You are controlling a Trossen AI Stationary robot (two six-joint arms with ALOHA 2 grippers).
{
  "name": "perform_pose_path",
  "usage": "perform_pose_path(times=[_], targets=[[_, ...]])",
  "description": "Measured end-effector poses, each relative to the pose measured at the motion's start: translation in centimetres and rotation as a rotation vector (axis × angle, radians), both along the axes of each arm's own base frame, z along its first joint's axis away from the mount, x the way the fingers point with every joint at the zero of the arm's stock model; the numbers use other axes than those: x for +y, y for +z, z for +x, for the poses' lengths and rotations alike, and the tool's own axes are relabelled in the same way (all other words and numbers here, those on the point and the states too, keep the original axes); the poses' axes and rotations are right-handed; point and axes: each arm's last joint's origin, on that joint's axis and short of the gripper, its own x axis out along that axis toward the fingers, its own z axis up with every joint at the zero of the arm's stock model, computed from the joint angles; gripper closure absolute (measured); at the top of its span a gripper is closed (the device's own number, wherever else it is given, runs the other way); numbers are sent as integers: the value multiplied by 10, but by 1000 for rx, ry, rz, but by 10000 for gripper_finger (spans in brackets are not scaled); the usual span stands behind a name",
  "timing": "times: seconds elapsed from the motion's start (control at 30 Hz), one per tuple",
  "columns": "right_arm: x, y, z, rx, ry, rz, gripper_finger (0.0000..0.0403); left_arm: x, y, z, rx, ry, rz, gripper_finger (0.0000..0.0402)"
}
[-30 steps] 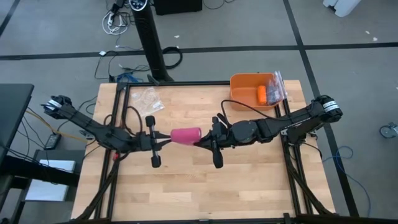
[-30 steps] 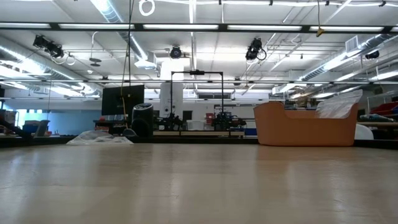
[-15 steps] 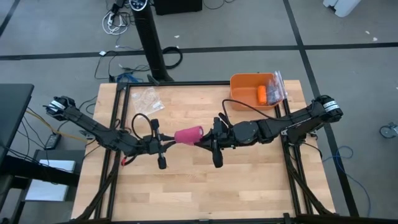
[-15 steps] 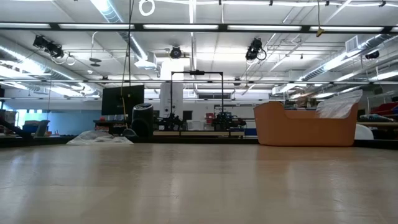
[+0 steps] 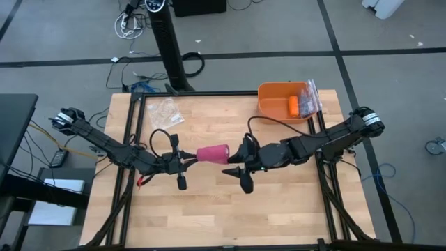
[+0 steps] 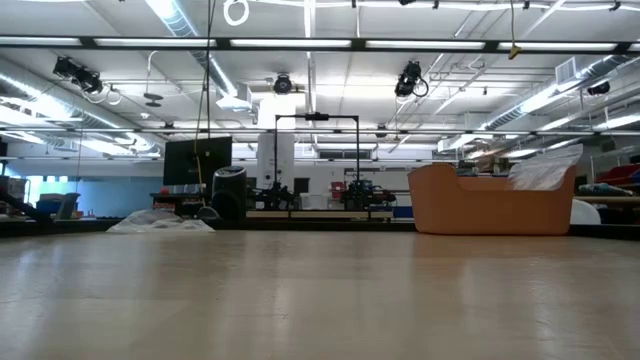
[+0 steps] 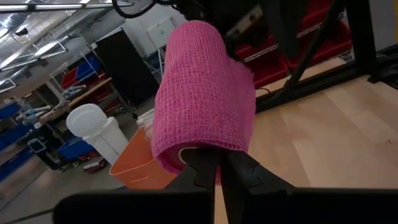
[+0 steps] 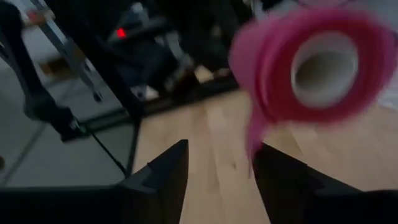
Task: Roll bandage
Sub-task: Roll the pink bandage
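The bandage [image 5: 212, 154] is a stubby magenta-pink roll held in the air over the middle of the table. My left gripper [image 5: 188, 160] is shut on its left end. In the left wrist view the bandage [image 7: 205, 93] stands out just beyond the shut fingers. My right gripper [image 5: 231, 164] stands open just right of the roll's other end and touches nothing. In the right wrist view the bandage [image 8: 311, 68] shows its pale hollow core, with a short loose tail [image 8: 254, 134] hanging from it above the open fingers [image 8: 168, 171]. My left gripper pinches the rim of the roll's left end [image 7: 214, 152] between its two fingers; a strip of pink shows between them. The fingers come level from the table's left, along the roll's length. The roll sticks out roughly level beyond them, lifted clear of the table.
An orange bin [image 5: 273, 104] stands at the table's far right corner with a small orange roll [image 5: 293, 106] and a plastic packet [image 5: 309, 96] in it. A clear crinkly bag [image 5: 166, 110] lies at the far left. In the low view the bin [image 6: 490, 205] shows beyond bare wood.
My right gripper has opened, let go of the roll's right end and drawn back a little toward the table's right and near edge. The roll stays in my left gripper, clear of the table, after tipping briefly and coming back roughly level.
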Motion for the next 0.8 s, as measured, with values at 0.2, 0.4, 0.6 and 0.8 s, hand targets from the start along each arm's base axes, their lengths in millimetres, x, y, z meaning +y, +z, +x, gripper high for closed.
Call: perform_pose_path(times=[0.2,0.4,0.6,0.8], targets=[[5,-8,-6,97,14,-27,217,-4,0,-2,0,-19,0,390],[7,5,-29,104,-18,-64,217,-6,-11,-4,101,-27,35,390],[8,14,-45,96,-66,-106,218,-8,-34,-2,253,-45,-42,390],[10,8,-41,121,-62,-127,218,-20,-66,14,383,-121,-151,390]])
